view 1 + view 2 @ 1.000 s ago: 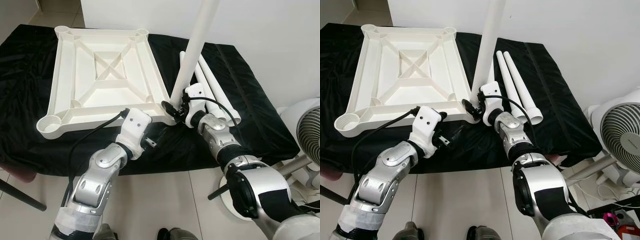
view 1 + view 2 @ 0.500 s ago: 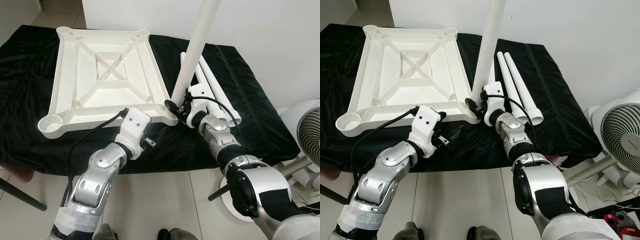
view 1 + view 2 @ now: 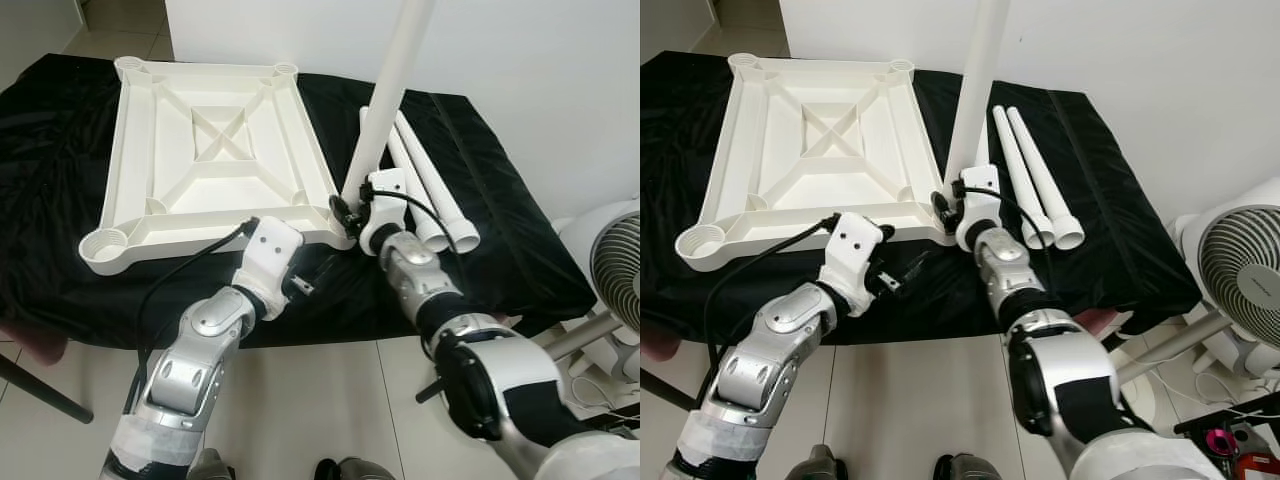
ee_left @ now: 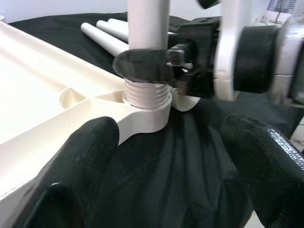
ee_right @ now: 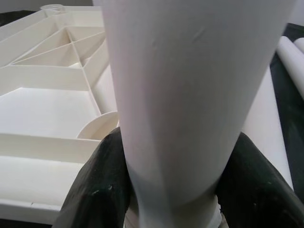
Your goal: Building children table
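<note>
The white table top [image 3: 135, 150] lies upside down on a black cloth. One white leg [image 3: 390, 90] stands upright in its near right corner socket [image 4: 147, 118], threaded end showing above the socket. My right gripper [image 3: 345, 208] is shut on this leg just above the socket, and its fingers [image 5: 102, 190] wrap the leg [image 5: 190, 95]. My left gripper [image 3: 305, 280] hovers open over the cloth just in front of that corner, with its fingers [image 4: 80, 161] spread and nothing between them. Three loose legs [image 3: 430, 190] lie side by side to the right.
The black cloth [image 3: 500, 230] covers a low platform whose front edge meets the tiled floor [image 3: 330, 400]. A white fan [image 3: 1240, 270] stands at the right. A black cable [image 3: 180, 270] runs along my left arm. A white wall backs the scene.
My right wrist has turned and shifted a little to the left around the upright leg, still shut on it. The leg stays upright and the left arm holds still.
</note>
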